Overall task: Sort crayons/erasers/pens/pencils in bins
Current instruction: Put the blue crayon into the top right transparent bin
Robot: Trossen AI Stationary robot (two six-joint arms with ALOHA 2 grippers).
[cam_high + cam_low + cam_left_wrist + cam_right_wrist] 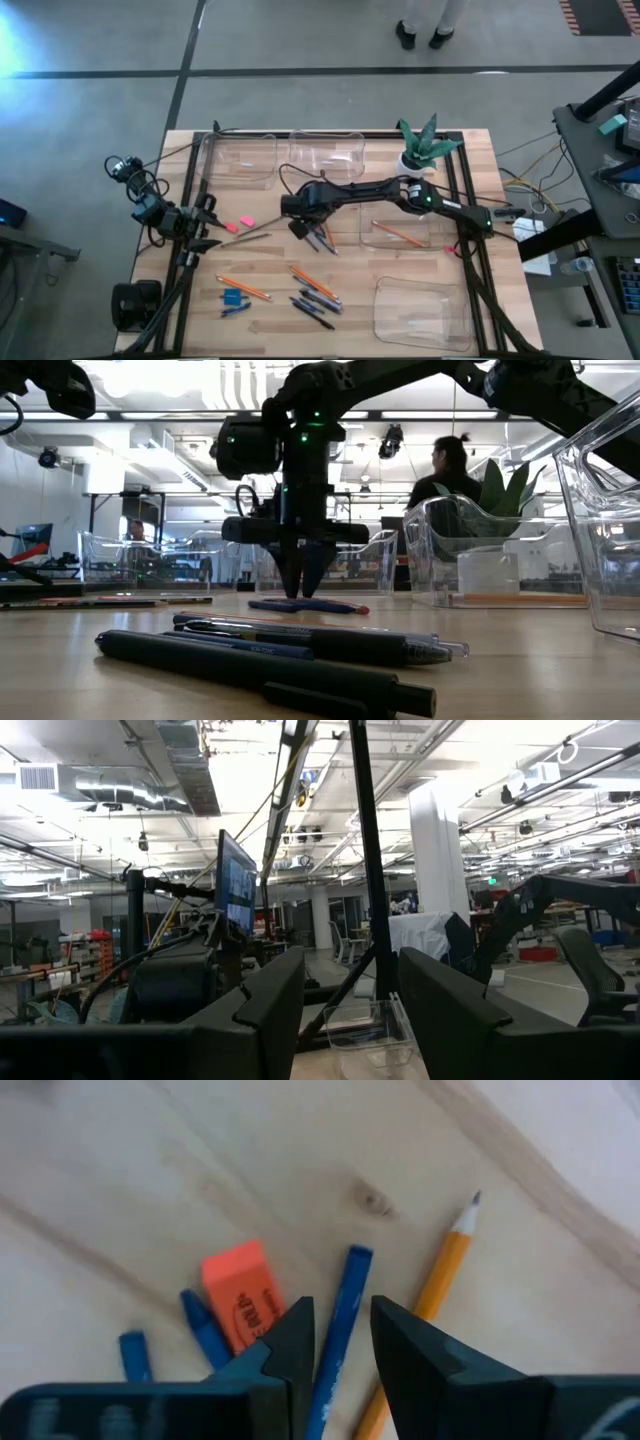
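The sorting has barely begun. Of the four bins, the one on the right side of the bench (180, 320) holds an orange pencil (398, 234); the two at the far edge (240, 160) and the near-right one (420, 310) look empty. Most items are loose on the wood — pens (315, 305) and more pencils near the front, a pink eraser (246, 221) towards the left, a blue eraser (235, 296) at the front left.

The right arm reaches across the middle, its end effector (335, 1342) pointed straight down at the bench. Its fingers are partly spread and straddle a blue crayon (338, 1320), with an orange-pink eraser (240, 1295) and a pencil (430, 1295) just beside it — I judge this a pick about to close, the crayon not yet pinched.

The left arm waits at the left edge, its end effector (350, 1010) partly open and holding nothing.
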